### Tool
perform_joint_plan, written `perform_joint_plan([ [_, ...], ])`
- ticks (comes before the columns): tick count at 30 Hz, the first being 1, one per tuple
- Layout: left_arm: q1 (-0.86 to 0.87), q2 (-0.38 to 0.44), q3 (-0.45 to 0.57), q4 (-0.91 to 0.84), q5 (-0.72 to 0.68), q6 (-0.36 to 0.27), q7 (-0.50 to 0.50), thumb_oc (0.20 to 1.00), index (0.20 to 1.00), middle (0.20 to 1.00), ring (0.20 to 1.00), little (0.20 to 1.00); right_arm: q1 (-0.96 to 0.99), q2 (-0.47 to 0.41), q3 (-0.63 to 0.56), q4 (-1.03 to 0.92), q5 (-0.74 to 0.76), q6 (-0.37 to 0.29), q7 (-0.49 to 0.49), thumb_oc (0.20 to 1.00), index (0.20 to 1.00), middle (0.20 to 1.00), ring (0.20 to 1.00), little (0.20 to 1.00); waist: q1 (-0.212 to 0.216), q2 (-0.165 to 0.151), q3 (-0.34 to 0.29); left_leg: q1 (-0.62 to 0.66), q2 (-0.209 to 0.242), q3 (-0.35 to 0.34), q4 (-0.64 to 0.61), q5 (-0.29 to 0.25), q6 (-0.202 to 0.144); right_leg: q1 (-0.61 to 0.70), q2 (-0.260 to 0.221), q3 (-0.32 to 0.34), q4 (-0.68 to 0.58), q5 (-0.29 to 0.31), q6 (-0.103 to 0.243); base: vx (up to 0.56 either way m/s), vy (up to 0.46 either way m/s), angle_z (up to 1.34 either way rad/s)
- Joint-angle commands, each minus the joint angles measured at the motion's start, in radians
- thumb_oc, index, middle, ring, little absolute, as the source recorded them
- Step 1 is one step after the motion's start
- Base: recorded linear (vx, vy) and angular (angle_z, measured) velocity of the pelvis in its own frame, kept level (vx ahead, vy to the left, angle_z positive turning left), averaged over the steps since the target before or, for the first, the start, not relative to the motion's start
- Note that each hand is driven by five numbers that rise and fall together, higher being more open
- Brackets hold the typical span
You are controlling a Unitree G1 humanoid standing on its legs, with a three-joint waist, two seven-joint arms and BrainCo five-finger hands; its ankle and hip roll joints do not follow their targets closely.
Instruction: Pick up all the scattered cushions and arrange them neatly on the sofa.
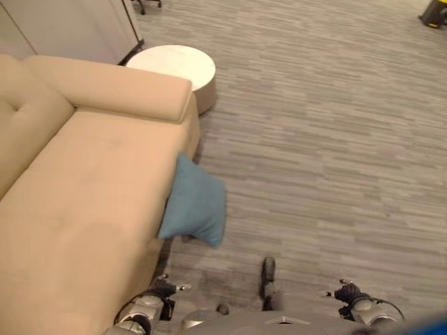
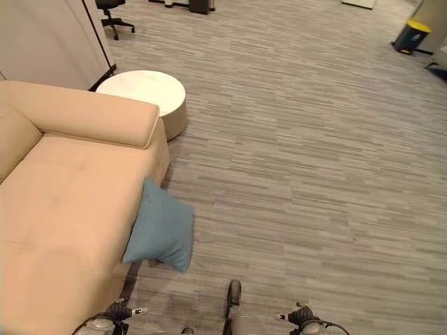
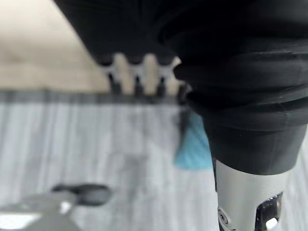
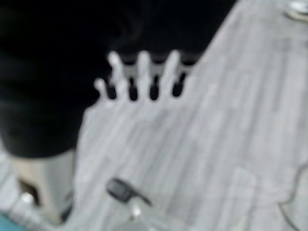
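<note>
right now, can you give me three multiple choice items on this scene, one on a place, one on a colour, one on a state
1. Where is the cushion?
A. on the sofa seat
B. on the floor, leaning on the sofa's front
C. on the round table

2. What colour is the cushion?
A. blue
B. red
C. yellow

3. How is the left hand?
A. closed on the cushion
B. fingers straight, holding nothing
C. pressing on the sofa arm

Answers:
1 B: it stands on the grey floor against the front of the beige sofa, not on the seat or the white table.
2 A: it shows blue in both eye views and the left wrist view.
3 B: the left wrist view shows its fingers straight and empty, with the cushion lying apart from them; the right hand looks the same.
</note>
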Motion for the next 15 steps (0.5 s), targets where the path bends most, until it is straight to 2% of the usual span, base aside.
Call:
perform_joint_plan([
  [1,0.001,0.002,0.01,0.011,0.012,-0.016,0.015,1.0,1.0,1.0,1.0,1.0,-0.022,-0.03,0.004,-0.006,0.002,-0.015,0.001,1.0,1.0,1.0,1.0,1.0,0.006,-0.007,-0.016,-0.099,0.002,0.123,0.188,0.038,-0.077,0.013,-0.012,0.001,0.085,-0.093,0.092,0.12,-0.131,0.63],
  [3,0.002,-0.004,0.006,0.002,-0.007,-0.013,0.005,1.0,1.0,1.0,1.0,1.0,-0.016,-0.038,0.008,-0.01,0.008,-0.017,-0.008,1.0,1.0,1.0,1.0,1.0,0.023,-0.02,0.009,-0.212,0.011,0.143,0.402,0.115,-0.109,0.067,-0.019,-0.012,0.073,-0.113,0.066,0.08,-0.25,0.45],
  [4,-0.018,-0.008,-0.008,-0.005,-0.012,-0.01,0.01,1.0,1.0,1.0,1.0,1.0,-0.027,-0.046,0.01,-0.015,0.019,-0.018,-0.021,1.0,1.0,1.0,1.0,1.0,0.036,-0.038,0.042,-0.32,0.024,0.196,0.54,0.13,-0.101,0.095,-0.025,-0.032,0.06,-0.126,0.044,0.01,-0.298,0.48],
  [5,-0.025,-0.009,-0.015,-0.003,-0.008,-0.009,0.011,1.0,1.0,1.0,1.0,1.0,-0.032,-0.047,0.012,-0.01,0.02,-0.012,-0.019,1.0,1.0,1.0,1.0,1.0,0.042,-0.043,0.044,-0.343,0.03,0.216,0.529,0.116,-0.092,0.111,-0.018,-0.046,0.048,-0.137,0.039,0.05,-0.259,0.65],
  [8,-0.032,-0.011,-0.032,-0.003,0.008,-0.004,0.012,1.0,1.0,1.0,1.0,1.0,-0.026,-0.05,0.005,-0.011,0.03,-0.011,-0.019,1.0,1.0,1.0,1.0,1.0,0.038,-0.041,0.028,-0.36,0.03,0.286,0.368,0.087,-0.079,0.147,-0.013,-0.089,0.015,-0.158,0.044,0.15,-0.086,0.67],
  [9,-0.032,-0.011,-0.032,-0.003,0.008,-0.004,0.012,1.0,1.0,1.0,1.0,1.0,-0.026,-0.05,0.005,-0.011,0.03,-0.011,-0.019,1.0,1.0,1.0,1.0,1.0,0.037,-0.041,0.028,-0.358,0.029,0.286,0.365,0.088,-0.079,0.148,-0.014,-0.09,0.015,-0.159,0.045,0.23,-0.038,0.69],
  [10,-0.032,-0.01,-0.039,-0.006,0.019,0.0,0.015,1.0,1.0,1.0,1.0,1.0,-0.011,-0.046,-0.008,-0.014,0.045,-0.014,-0.022,1.0,1.0,1.0,1.0,1.0,0.015,-0.024,0.007,-0.374,0.057,0.391,0.218,0.132,-0.072,0.165,0.003,-0.121,0.015,-0.188,0.045,0.17,-0.022,0.46],
  [11,-0.031,-0.011,-0.039,-0.007,0.019,0.0,0.015,1.0,1.0,1.0,1.0,1.0,-0.01,-0.046,-0.008,-0.014,0.045,-0.014,-0.022,1.0,1.0,1.0,1.0,1.0,0.016,-0.025,0.008,-0.369,0.055,0.392,0.211,0.135,-0.072,0.166,0.002,-0.12,0.015,-0.189,0.045,0.29,-0.003,0.57],
  [12,-0.027,-0.013,-0.036,-0.011,0.024,0.003,0.011,1.0,1.0,1.0,1.0,1.0,-0.001,-0.048,-0.014,-0.005,0.041,-0.011,-0.019,1.0,1.0,1.0,1.0,1.0,0.019,-0.015,0.005,-0.351,0.035,0.387,0.158,0.147,-0.066,0.172,0.016,-0.124,0.033,-0.21,0.044,0.19,0.029,0.59],
  [13,-0.025,-0.01,-0.034,-0.005,0.021,0.002,0.015,1.0,1.0,1.0,1.0,1.0,-0.003,-0.045,-0.009,0.003,0.032,-0.007,-0.021,1.0,1.0,1.0,1.0,1.0,0.023,-0.016,0.007,-0.347,0.024,0.358,0.157,0.155,-0.071,0.175,0.018,-0.119,0.05,-0.218,0.042,0.25,0.074,0.45],
  [15,-0.016,-0.013,-0.029,-0.004,0.017,-0.003,0.014,1.0,1.0,1.0,1.0,1.0,-0.008,-0.044,-0.005,0.006,0.02,-0.004,-0.012,1.0,1.0,1.0,1.0,1.0,0.022,-0.015,-0.001,-0.331,0.012,0.336,0.141,0.143,-0.067,0.17,0.013,-0.116,0.078,-0.219,0.05,0.11,0.064,-0.23],
])
